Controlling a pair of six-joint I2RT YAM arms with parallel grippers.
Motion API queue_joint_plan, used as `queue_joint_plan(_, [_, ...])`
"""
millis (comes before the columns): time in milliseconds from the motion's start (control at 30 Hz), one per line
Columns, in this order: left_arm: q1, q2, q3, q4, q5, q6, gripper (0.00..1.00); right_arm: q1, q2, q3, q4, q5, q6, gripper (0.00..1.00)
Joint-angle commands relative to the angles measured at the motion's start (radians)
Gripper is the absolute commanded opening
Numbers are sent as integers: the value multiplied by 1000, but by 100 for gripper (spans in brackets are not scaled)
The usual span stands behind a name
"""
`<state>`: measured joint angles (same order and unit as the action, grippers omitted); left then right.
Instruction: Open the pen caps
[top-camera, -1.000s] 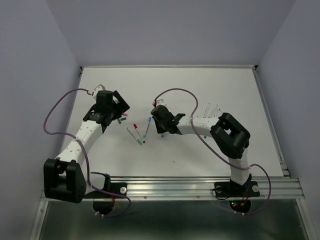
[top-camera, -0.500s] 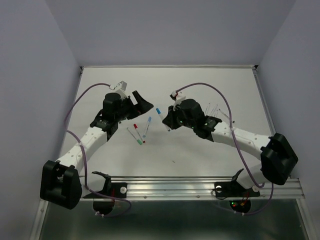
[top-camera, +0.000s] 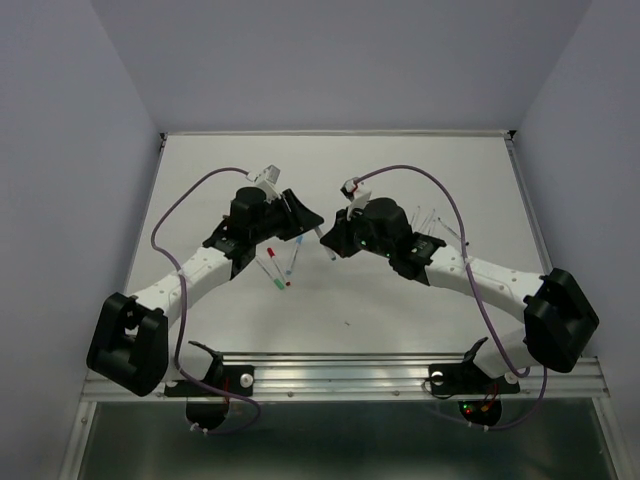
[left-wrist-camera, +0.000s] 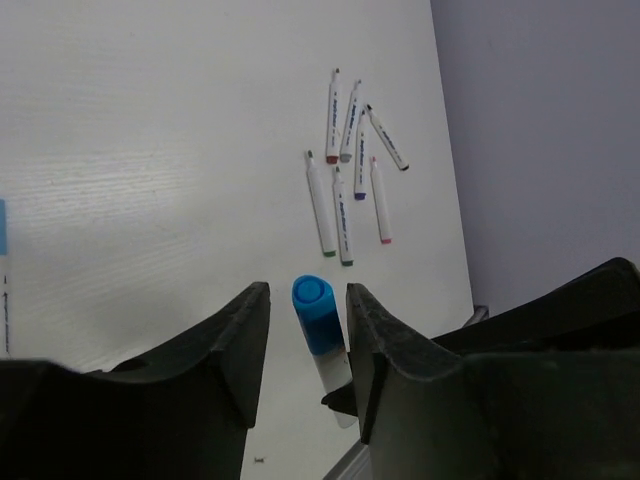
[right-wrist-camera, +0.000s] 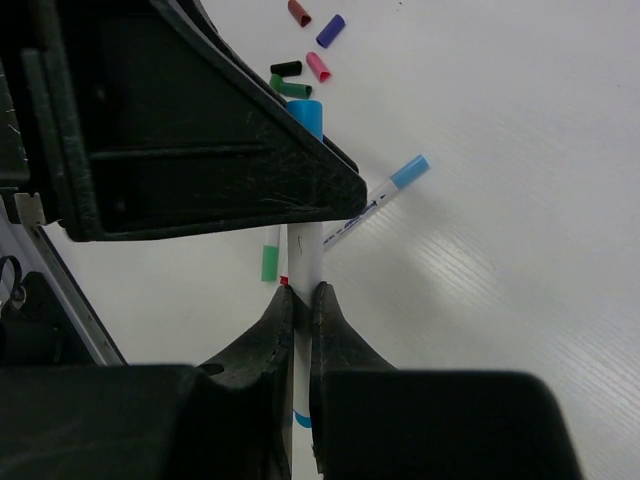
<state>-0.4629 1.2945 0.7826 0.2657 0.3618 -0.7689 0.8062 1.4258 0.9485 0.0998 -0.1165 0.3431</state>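
A: State of the left claw (left-wrist-camera: 306, 291)?
B: Part-open, one finger on each side of the blue cap (left-wrist-camera: 314, 318). Touching it on neither side, with bench (top-camera: 400, 160) visible on both. Not clamped.
A: And the right claw (right-wrist-camera: 303, 291)?
B: Closed tight on the white pen barrel (right-wrist-camera: 305, 255), well down from the capped end.
A: Whereabouts over the bench?
B: Held in the air above the middle, barrel running from right claw up into the left one.
A: Any other caps?
B: Yes, at least six loose caps (right-wrist-camera: 318, 66) lying flat beyond the left claw, on the left-edge side: red, purple, pink, black and two green, close together.
A: Anything else down there?
B: Three capped pens (top-camera: 277, 283) flat near the middle, just to the near-edge side of the claws, with red, green and light blue caps. Also a loose bunch of uncapped pens (left-wrist-camera: 341, 215) toward the right edge, well apart from both claws
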Motion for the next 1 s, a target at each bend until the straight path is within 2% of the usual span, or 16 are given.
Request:
queue_joint_plan(0, [-19,6,55,66,-3,-16,35,5,-27,-10,87,-18,0,1])
queue_joint_plan(400, [-37,-9,69,55,-60,-12,34,5,-44,-39,44,-29,-15,1])
queue_joint_plan(533, [-42,0,73,53,-69,-13,19,5,-44,-43,44,-38,-15,1])
queue_joint_plan(600, [-45,6,73,53,-72,-17,9,5,-39,-43,43,-51,-22,1])
queue_joint_plan(633, [-46,8,76,53,-72,-17,0,5,-36,-45,43,-55,-23,1])
queue_joint_plan(733, [-54,11,78,53,-73,-9,0,5,-27,-42,43,-38,-18,3])
queue_joint_plan(767, [-56,6,75,55,-78,-10,0,5,-24,-39,41,-19,-16,6])
queue_joint_plan(800, [-59,5,73,56,-86,-10,0,5,-21,-31,40,-9,-15,24])
queue_joint_plan(833, [-60,2,70,58,-89,-10,0,5,-18,-27,41,0,-21,27])
queue_joint_plan(900, [-68,-3,70,58,-87,-6,0,5,-13,-16,40,20,-24,43])
queue_joint_plan(967, [-77,-7,70,64,-83,-6,0,5,1,2,37,43,-38,49])
